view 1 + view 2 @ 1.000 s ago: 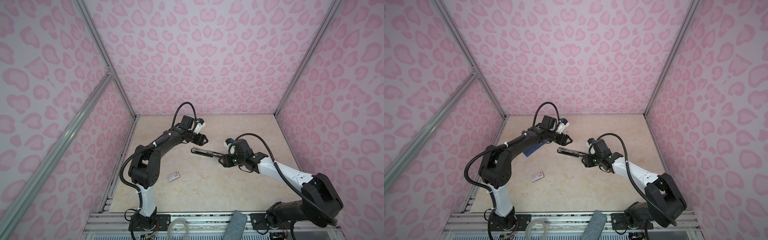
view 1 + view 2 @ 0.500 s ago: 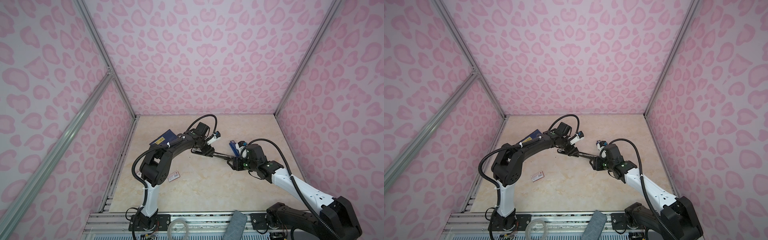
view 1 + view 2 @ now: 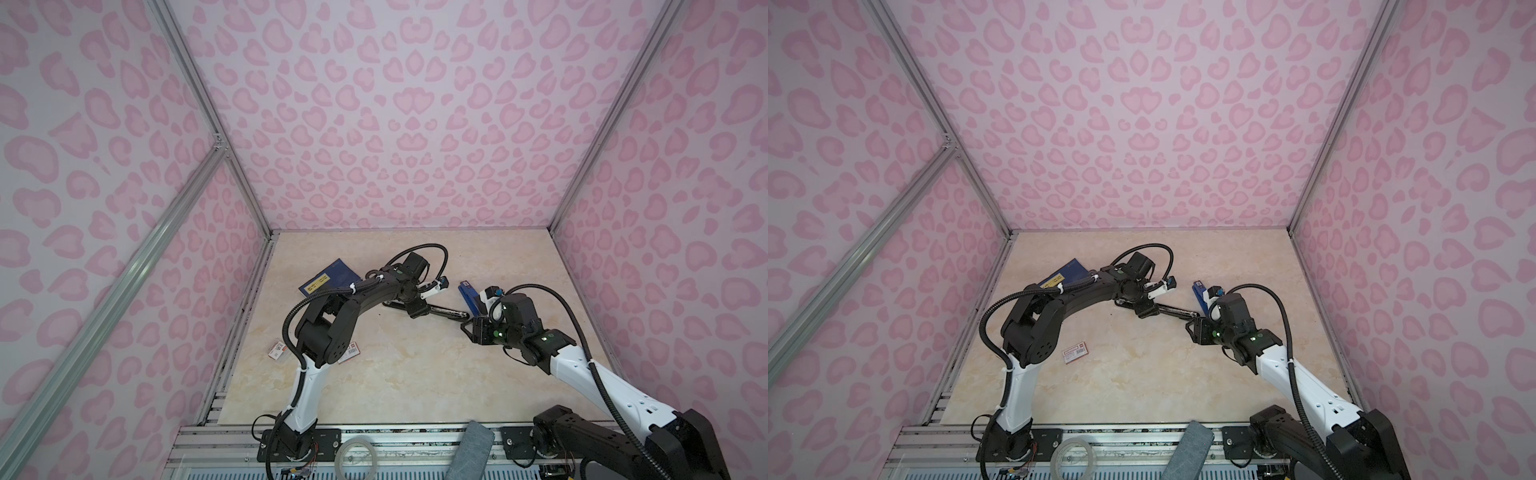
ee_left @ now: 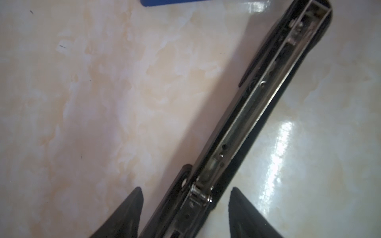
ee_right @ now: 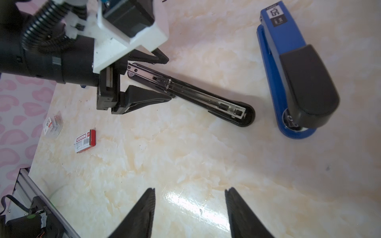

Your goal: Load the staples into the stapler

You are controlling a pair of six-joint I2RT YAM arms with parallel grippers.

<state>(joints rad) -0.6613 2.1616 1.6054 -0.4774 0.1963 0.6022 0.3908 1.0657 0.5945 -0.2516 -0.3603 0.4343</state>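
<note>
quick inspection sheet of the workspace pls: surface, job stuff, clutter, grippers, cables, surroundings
surface: glossy beige marble tabletop
job's things: black stapler opened flat; staples not clearly seen
clutter: blue stapler, closed; white box; small packet, contents too small to tell; blue booklet
grippers: left gripper open, straddling the black stapler's hinge end; right gripper open, empty
cables: black conduit loops on both arms
surroundings: pink patterned walls; tape roll on the front rail
</note>
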